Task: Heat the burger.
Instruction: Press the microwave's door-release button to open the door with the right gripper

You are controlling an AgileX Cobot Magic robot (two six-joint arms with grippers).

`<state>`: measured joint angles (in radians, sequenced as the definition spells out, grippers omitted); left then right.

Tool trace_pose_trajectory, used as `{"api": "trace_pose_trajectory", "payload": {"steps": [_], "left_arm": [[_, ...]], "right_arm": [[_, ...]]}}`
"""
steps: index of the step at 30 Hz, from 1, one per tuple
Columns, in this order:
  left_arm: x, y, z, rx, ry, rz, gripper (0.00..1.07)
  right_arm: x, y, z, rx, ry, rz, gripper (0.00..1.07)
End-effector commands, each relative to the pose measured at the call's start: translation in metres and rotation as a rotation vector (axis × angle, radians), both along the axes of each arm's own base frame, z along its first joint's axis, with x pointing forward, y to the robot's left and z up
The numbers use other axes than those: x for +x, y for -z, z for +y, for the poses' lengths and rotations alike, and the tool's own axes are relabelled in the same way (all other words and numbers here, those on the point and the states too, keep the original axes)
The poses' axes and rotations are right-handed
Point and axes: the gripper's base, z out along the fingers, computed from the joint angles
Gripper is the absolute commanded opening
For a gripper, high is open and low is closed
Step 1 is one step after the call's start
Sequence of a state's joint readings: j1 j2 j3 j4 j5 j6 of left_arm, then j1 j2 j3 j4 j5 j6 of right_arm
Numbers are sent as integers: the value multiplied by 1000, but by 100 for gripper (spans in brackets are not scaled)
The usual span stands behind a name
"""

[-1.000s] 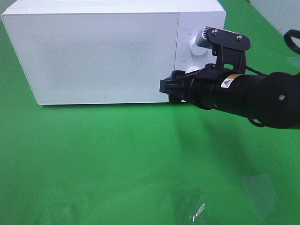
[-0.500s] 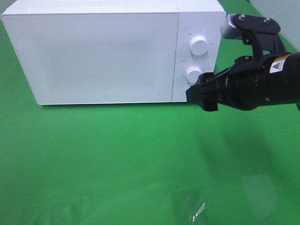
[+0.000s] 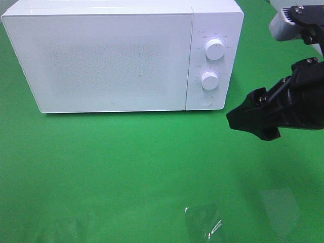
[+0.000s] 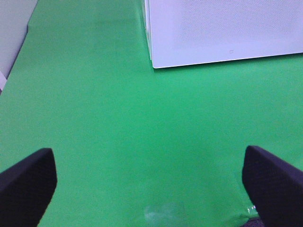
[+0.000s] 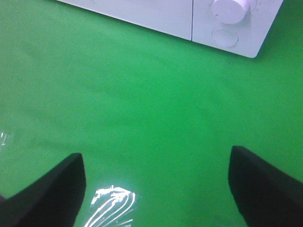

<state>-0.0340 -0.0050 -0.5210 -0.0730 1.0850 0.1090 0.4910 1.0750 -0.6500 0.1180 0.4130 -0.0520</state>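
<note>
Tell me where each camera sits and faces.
Exterior high: mounted high, looking down on the white box-shaped microwave and green cloth; black right tool shows.
Left wrist: on left arm, faces microwave door's lower corner; open left tool shows.
Right wrist: faces lower white knob; open right tool shows.
All share microwave and cloth.

The microwave (image 3: 116, 55) has a smooth white shell with a soft sheen, painted metal or plastic, hard to tell, and its door (image 3: 101, 61) carries a fine speckled grain. Its 2 knobs (image 3: 215, 49) look like smooth white plastic. The green cover (image 3: 126, 162) under it is matt and cloth-like, with patches of clear glossy film (image 3: 205, 223) catching light. The right gripper (image 3: 250, 120) is matt black; the left gripper (image 4: 149, 182) shows black fingers (image 4: 28, 184) with a finely dimpled face.
</note>
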Motion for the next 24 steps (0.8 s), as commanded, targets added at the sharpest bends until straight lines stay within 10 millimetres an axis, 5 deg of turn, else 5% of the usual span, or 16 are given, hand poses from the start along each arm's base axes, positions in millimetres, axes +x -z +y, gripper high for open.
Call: {"api": "trace_pose_trajectory", "payload": {"steps": [1, 15, 24], "left_arm": [[-2, 0, -1, -7, -2, -28, 100], [-2, 0, -1, -7, -2, -28, 100], [-2, 0, -1, -7, -2, -28, 100]], "right_arm": [[-10, -5, -6, -19, -5, 26, 78], [-58, -32, -37, -32, 43, 4, 76], [-96, -49, -76, -8, 227, -84, 76]]}}
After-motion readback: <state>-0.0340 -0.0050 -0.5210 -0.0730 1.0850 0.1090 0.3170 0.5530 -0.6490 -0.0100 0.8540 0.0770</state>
